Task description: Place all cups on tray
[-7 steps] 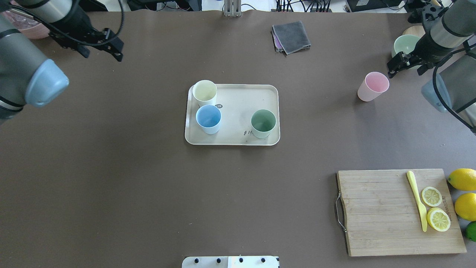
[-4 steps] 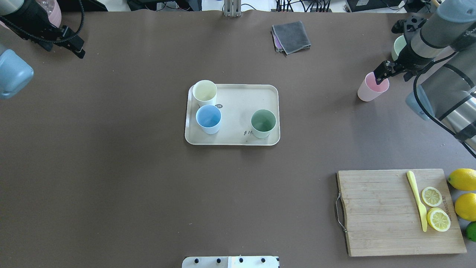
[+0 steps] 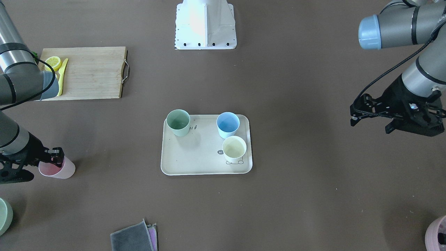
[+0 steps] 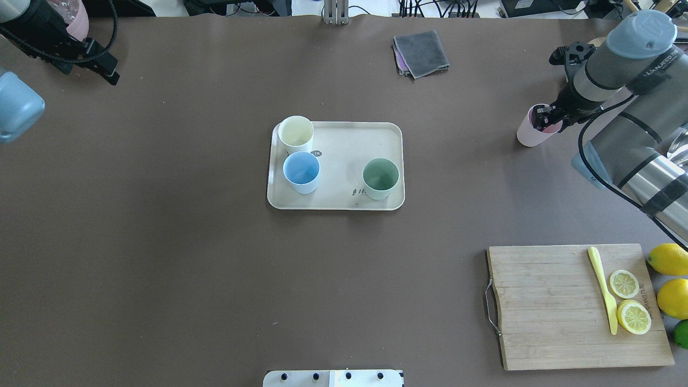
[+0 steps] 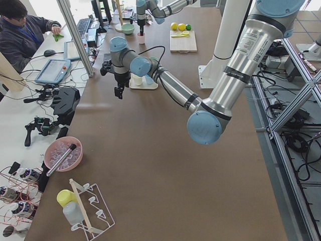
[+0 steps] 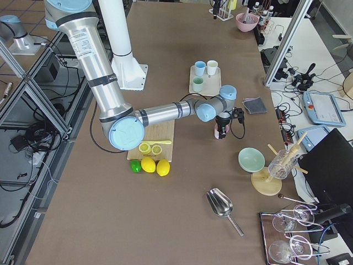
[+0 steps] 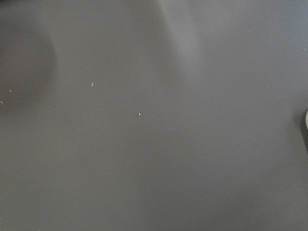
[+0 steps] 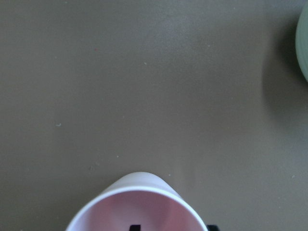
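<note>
The cream tray lies mid-table and carries three cups: cream-yellow, light blue and green. The pink cup stands upright on the table far to the right of the tray. My right gripper is open and straddles the pink cup's rim. The right wrist view shows one finger inside the pink cup and one outside its wall. My left gripper hovers open and empty over the far left corner, well away from the tray.
A wooden cutting board with lemon slices and a yellow knife lies at the near right, whole lemons beside it. A folded grey cloth sits at the far edge. A sage bowl stands near the pink cup, a mauve pot near my left gripper.
My right gripper moved over to the pink cup and came down around its rim. My left arm drew back toward the far left corner and now holds still.
</note>
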`<state>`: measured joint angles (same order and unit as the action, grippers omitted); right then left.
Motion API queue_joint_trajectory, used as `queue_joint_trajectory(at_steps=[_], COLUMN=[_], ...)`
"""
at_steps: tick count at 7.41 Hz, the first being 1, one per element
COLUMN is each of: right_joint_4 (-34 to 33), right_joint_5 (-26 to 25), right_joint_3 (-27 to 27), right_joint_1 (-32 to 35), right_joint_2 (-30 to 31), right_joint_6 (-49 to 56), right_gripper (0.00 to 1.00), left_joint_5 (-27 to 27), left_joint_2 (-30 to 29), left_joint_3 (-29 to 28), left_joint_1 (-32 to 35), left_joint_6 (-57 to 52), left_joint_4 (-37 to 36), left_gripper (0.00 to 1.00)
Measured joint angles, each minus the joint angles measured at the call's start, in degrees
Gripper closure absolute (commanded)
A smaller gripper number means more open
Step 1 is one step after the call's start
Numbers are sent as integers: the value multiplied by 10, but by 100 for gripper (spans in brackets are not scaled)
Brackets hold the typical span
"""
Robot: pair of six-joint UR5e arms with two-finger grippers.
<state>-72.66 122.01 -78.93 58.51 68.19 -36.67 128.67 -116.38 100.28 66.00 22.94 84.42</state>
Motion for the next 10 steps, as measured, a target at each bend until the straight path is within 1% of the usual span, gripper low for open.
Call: queue_joint_trajectory(at_steps=[2,4,5,7,9,10], right_joint_4=[1,-1,-4,-6,-7,-7], right_joint_5=[2,6,5,-5,-37,-48], right_joint_3=[-9,-23,-25,-24,-17,-12], right_joint_1=[-2,-5,-20,-70,-124,-140], right_joint_2=[-4,-33,-60,-114,-166,-183], right_joint_6=[-10,-66,-115,-218,-295,-313], right_gripper=[100,100,100,100,100,55], left_joint_5=[0,0,0,0,0,0], left_joint_2=[0,0,0,1,1,1], left_joint_3=[-1,-2,-3,-5,-8,-9], left_joint_1=[0,-2,-2,-2,-2,-2], left_joint_6=[1,1,0,-1,-1,-1], left_joint_4=[0,0,1,2,3,3], left_gripper=[2,2,2,2,2,2])
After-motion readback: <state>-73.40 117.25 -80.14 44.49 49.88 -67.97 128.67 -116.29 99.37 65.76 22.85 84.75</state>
